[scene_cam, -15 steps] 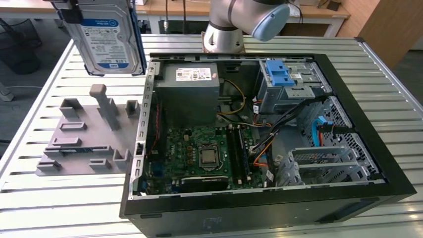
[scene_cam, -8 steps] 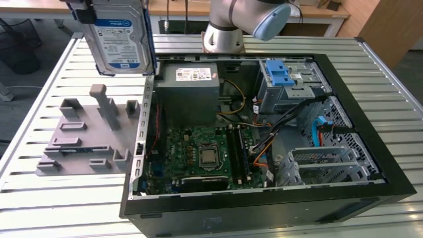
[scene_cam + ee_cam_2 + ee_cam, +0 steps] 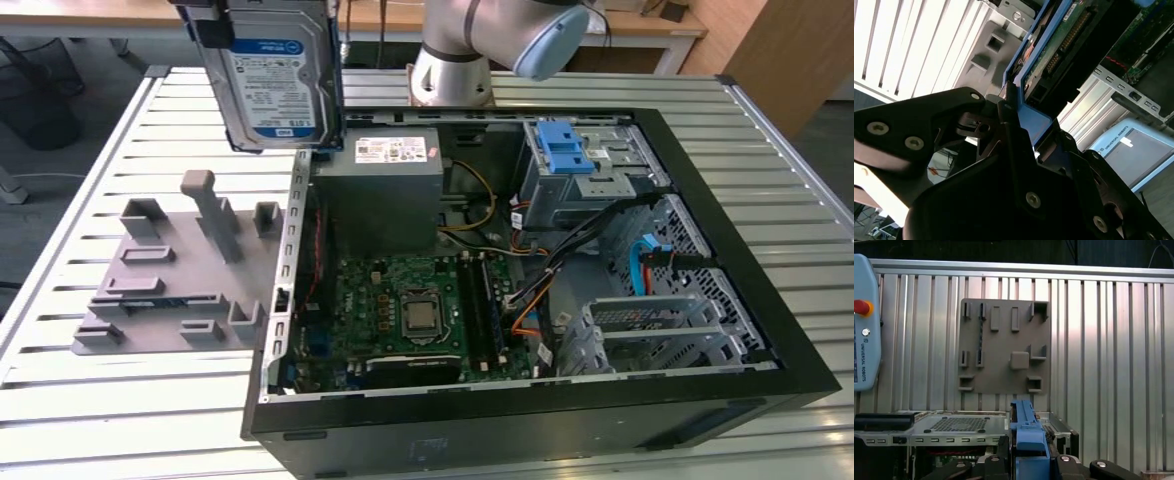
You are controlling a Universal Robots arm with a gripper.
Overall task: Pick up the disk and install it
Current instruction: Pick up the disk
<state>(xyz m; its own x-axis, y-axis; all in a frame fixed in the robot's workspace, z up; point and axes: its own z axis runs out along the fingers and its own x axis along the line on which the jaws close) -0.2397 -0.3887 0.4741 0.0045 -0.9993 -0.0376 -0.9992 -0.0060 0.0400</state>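
The disk (image 3: 274, 85) hangs upright in the air at the exterior view's upper left, its white-and-blue label facing the camera. It hovers over the left wall of the open computer case (image 3: 287, 260). My gripper (image 3: 260, 10) is shut on its top end. In the second wrist view, the gripper (image 3: 1014, 115) pinches the blue carrier frame (image 3: 1034, 120), and the disk's green circuit board (image 3: 1064, 45) shows beyond it. In the first wrist view, the blue carrier (image 3: 1026, 437) sticks out from between the fingers (image 3: 999, 460).
Inside the case are a grey power supply box (image 3: 380, 190), a motherboard (image 3: 414, 310) and a metal drive bay with a blue latch (image 3: 567, 150). A grey slotted holder (image 3: 180, 265) lies left of the case on the slatted table (image 3: 80, 400). The arm's base (image 3: 451, 70) stands behind.
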